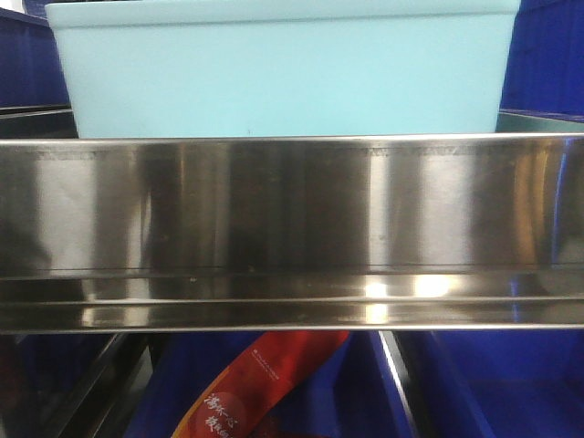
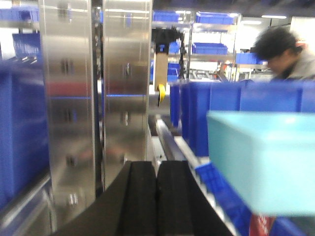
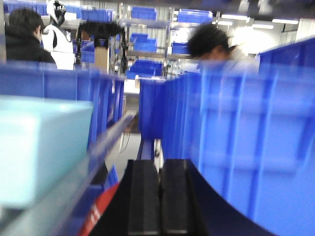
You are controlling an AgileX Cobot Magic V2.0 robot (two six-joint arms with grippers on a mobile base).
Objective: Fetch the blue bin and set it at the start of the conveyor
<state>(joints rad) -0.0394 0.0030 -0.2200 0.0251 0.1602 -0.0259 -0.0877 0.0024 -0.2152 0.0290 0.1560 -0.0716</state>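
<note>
The pale cyan blue bin (image 1: pixel 283 68) stands on a shiny steel shelf, right in front of the front camera, filling the upper view. In the left wrist view the bin (image 2: pixel 266 162) is to the right of my left gripper (image 2: pixel 157 169), which is shut and empty, apart from the bin. In the right wrist view the bin (image 3: pixel 39 147) is to the left of my right gripper (image 3: pixel 161 167), also shut and empty. The conveyor start is out of view. Neither gripper shows in the front view.
The steel shelf front (image 1: pixel 292 228) spans the front view. Dark royal-blue bins (image 3: pixel 251 147) crowd the right, others (image 2: pixel 22 128) stand at the left. A steel upright (image 2: pixel 93 93) stands by the left gripper. A red package (image 1: pixel 265 383) lies below. People (image 2: pixel 283 49) are behind.
</note>
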